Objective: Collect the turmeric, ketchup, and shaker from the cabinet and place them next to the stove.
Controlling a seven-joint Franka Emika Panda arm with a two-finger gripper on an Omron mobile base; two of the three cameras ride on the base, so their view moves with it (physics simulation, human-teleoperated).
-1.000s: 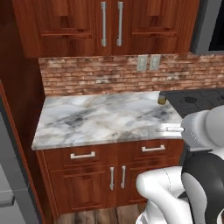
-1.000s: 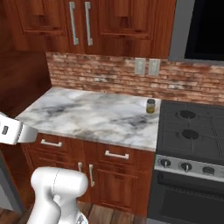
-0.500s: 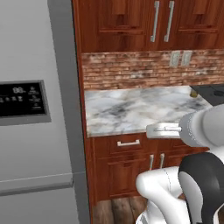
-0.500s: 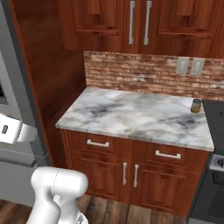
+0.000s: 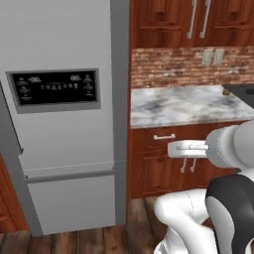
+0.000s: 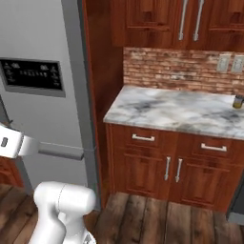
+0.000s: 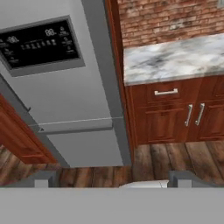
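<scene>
The turmeric, a small jar of yellow-brown powder with a dark lid, stands on the marble counter at its far right end. In the left base view that jar sits just beside the black corner of the stove. My gripper is open with nothing between its fingertips, and it faces the fridge and the wooden floor. A strip of reddish-brown wood shows left of the fridge; I cannot tell whether it is the cabinet. The ketchup and the shaker are out of view.
A tall grey fridge with a dark display panel stands left of the counter. Wall cupboards with paired handles hang above a brick backsplash. Drawers and doors sit under the counter.
Both base views have swung left: the fridge now takes up the left side and the counter has slid right. The jar has not moved on the counter. The gripper stays open.
</scene>
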